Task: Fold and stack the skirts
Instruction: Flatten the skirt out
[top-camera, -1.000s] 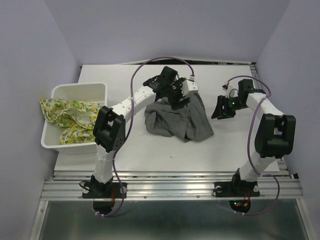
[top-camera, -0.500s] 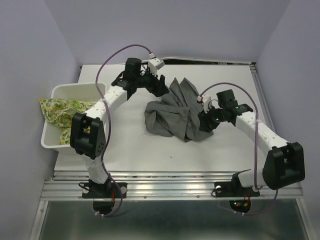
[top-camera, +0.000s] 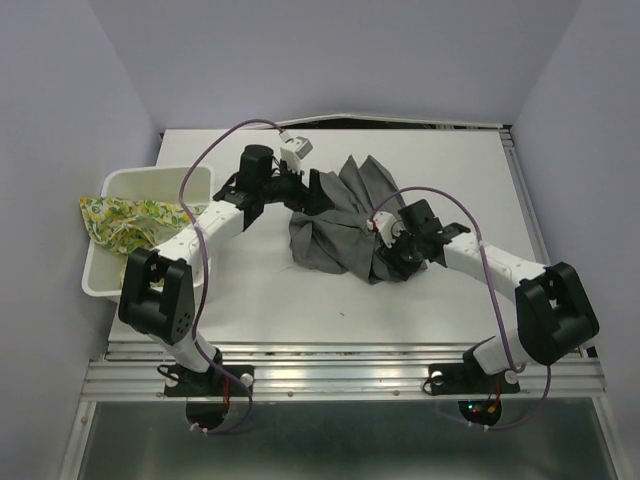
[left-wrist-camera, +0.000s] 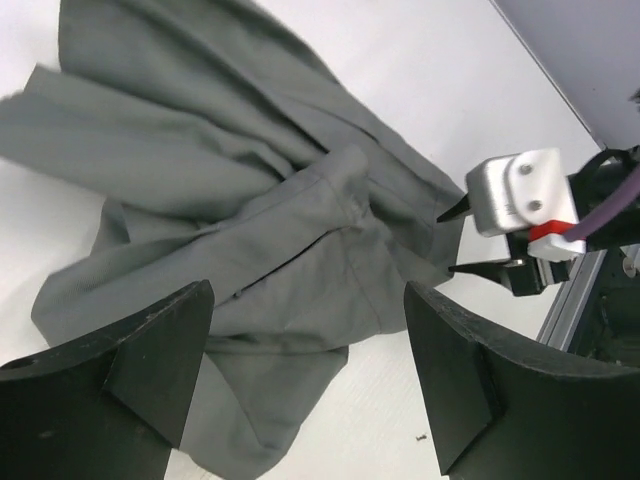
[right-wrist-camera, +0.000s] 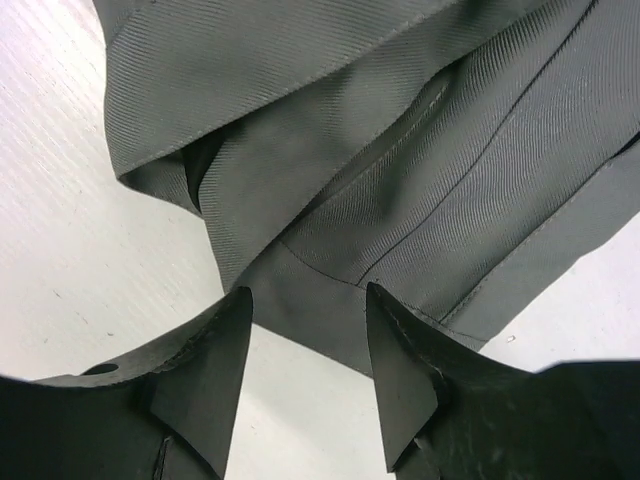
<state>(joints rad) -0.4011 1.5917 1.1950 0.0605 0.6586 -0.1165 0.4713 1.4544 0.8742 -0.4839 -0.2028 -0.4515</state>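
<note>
From the top camera, the plain grey pleated cloth skirt (top-camera: 340, 225) lies crumpled at the middle of the white table (top-camera: 440, 160). The left gripper (top-camera: 308, 190) is at its far left edge and the right gripper (top-camera: 392, 250) at its near right edge. This view alone shows the white plastic basket (top-camera: 150, 180) at the left, with the yellow-green lemon-print skirt (top-camera: 115, 220) spilling over its left rim.

The left wrist camera shows the left gripper (left-wrist-camera: 310, 370) spread wide over the grey skirt (left-wrist-camera: 250, 200) and pinching nothing. The white block on the right wrist (left-wrist-camera: 515, 195) is at the skirt's right side.

The right wrist camera shows the right gripper (right-wrist-camera: 305, 370) partly spread. Bare table (right-wrist-camera: 70, 230) shows in its gap, and the skirt's stitched hem (right-wrist-camera: 400, 150) lies just beyond the tips, ungripped.
</note>
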